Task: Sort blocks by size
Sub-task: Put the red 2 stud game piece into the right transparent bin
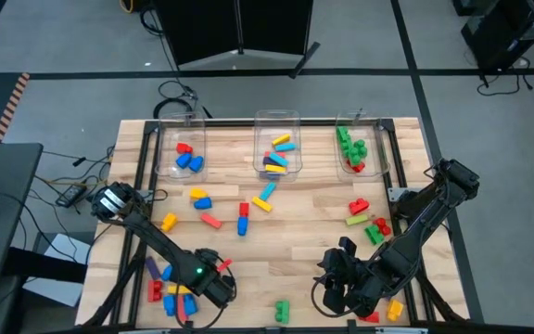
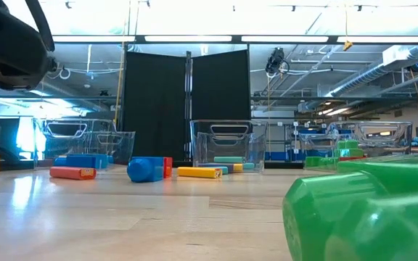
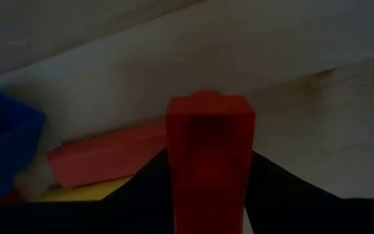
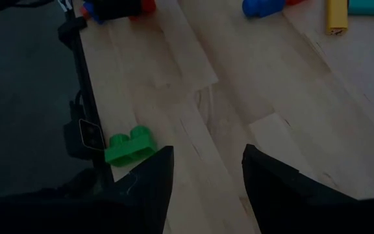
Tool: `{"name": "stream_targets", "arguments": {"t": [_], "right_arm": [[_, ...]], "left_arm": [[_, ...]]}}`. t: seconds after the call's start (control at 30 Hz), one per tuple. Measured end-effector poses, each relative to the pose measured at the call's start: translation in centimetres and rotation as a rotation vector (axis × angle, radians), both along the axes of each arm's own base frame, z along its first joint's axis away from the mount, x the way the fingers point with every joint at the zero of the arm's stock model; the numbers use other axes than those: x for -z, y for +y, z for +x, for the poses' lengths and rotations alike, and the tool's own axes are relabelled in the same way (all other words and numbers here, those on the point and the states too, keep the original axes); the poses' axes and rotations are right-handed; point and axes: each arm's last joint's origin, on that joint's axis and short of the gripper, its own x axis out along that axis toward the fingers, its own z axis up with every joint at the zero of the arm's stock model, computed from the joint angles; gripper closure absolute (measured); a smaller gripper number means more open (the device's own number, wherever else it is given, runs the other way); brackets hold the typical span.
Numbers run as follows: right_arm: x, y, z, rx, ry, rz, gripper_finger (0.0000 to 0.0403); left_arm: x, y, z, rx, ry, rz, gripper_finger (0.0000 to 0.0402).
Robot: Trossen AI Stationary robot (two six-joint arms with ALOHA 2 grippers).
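Observation:
Many coloured blocks lie on the wooden table (image 1: 295,250). A red block (image 3: 208,149) sits between the fingers of my left gripper (image 1: 219,271), which points down at the near left of the table and is shut on it. Beside it lie a pile of red, blue and yellow blocks (image 1: 170,289), among them an orange-red block (image 3: 102,156) and a blue one (image 3: 5,143). My right gripper (image 1: 334,283) hangs open above the near edge, holding nothing. A green block (image 4: 128,146) lies on the wood to its left. My left gripper has the red block's two long sides (image 3: 174,162) between its two fingers (image 3: 141,188). The fingers come from above and point down, across the block. Only the block's far end (image 3: 206,104) shows past the fingers; whether it rests on the wood or is lifted I cannot tell.
Three clear bins stand along the far edge: left (image 1: 182,153) with red and blue blocks, middle (image 1: 276,148) with long mixed ones, right (image 1: 358,148) with green and red. Loose blocks lie mid-table (image 1: 242,218) and at the right (image 1: 364,218). Bare wood lies between the arms.

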Motion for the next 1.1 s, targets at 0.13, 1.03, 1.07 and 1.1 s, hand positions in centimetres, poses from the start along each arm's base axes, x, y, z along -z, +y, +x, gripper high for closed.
{"name": "stream_targets", "arguments": {"t": [0.13, 1.03, 1.07, 1.1], "right_arm": [[0.0, 0.0, 0.0, 0.0, 0.002, -0.002, 0.0213], [5.1, -2.3, -2.5, 0.329, 0.006, 0.116, 0.0229], [5.2, -2.7, -2.8, 0.358, -0.019, 0.133, 0.0229], [5.3, -3.0, -3.0, 0.388, -0.045, 0.145, 0.023]], "left_arm": [[-0.3, 0.1, -0.1, 0.034, -0.016, 0.006, 0.0255], [-10.0, 16.3, 6.7, 0.554, -0.626, 0.2, 0.025], [-10.2, 17.4, 7.2, 0.586, -0.666, 0.201, 0.025], [-10.5, 18.4, 7.7, 0.615, -0.718, 0.199, 0.025]]}}
